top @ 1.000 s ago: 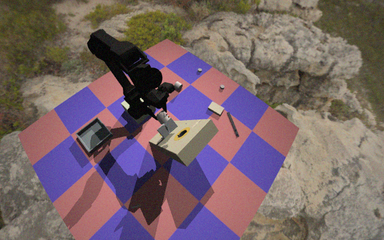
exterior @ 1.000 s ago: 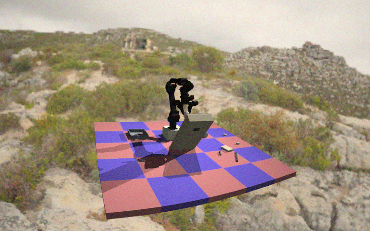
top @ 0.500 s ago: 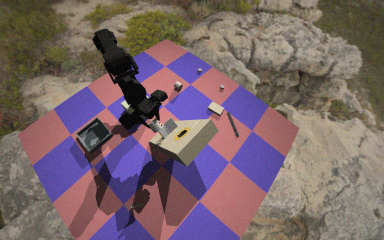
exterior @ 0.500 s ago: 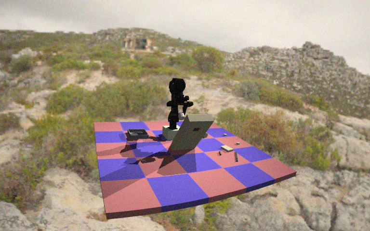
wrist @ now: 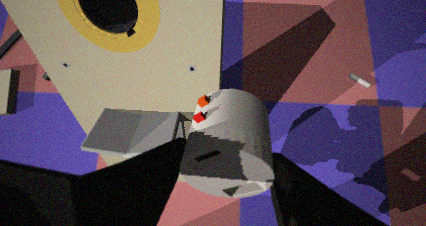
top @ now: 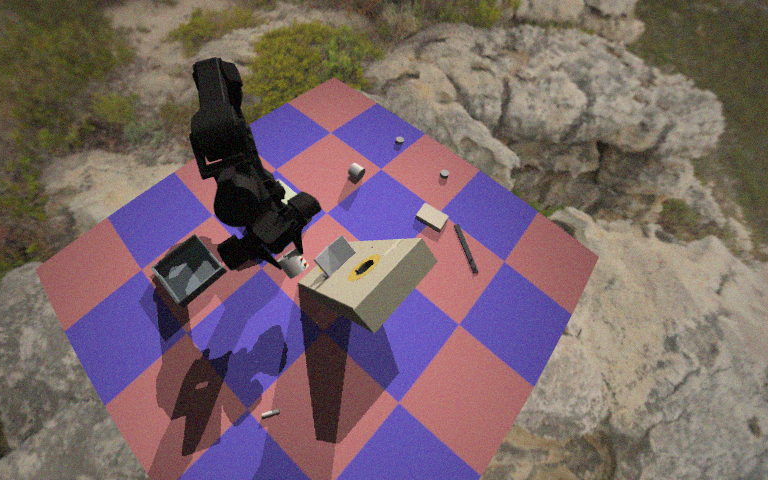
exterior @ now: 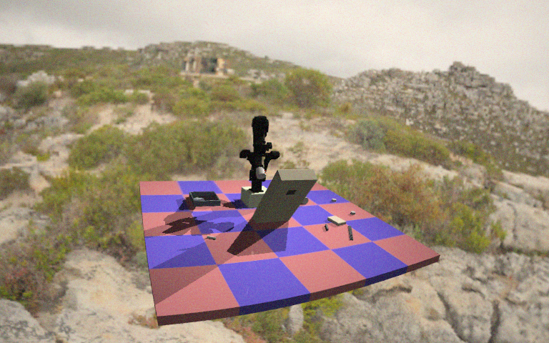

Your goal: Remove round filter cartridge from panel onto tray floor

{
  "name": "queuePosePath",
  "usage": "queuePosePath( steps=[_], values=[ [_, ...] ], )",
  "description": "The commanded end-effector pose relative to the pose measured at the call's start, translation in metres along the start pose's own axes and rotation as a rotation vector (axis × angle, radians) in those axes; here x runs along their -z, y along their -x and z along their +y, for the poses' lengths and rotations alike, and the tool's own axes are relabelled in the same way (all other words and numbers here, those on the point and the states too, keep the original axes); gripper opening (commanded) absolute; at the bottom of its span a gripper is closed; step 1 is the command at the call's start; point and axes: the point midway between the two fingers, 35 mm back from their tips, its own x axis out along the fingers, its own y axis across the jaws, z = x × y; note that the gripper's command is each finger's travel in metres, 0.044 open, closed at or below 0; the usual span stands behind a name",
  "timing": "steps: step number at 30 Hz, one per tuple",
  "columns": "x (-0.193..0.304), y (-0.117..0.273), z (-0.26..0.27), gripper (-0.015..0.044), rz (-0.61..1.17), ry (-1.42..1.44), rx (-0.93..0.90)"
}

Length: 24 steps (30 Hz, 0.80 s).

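Observation:
The filter cartridge is a light grey cylinder with small orange and red marks on its side. My gripper is shut on it and holds it in the air, out of the panel. The service panel is a tilted beige block; its yellow-ringed round hole is open and dark. The cartridge is just beside the grey flap at the panel's lower edge. The tray, dark-walled with a grey floor, stands to the left of the gripper in the top and exterior views, with nothing seen in it.
The grey flap stands out from the panel. A second grey cylinder and two small discs lie at the back. A beige block and a dark bar lie beyond the panel. A small white rod lies in front.

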Motion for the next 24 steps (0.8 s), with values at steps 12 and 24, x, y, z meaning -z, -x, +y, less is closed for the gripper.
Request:
queuePosePath(
  steps=[12,24],
  values=[
    [0.02,0.013,-0.073,0.0,-0.002,-0.365,0.212],
    [0.051,0.031,-0.125,0.0,-0.008,-0.661,0.383]
  ],
)
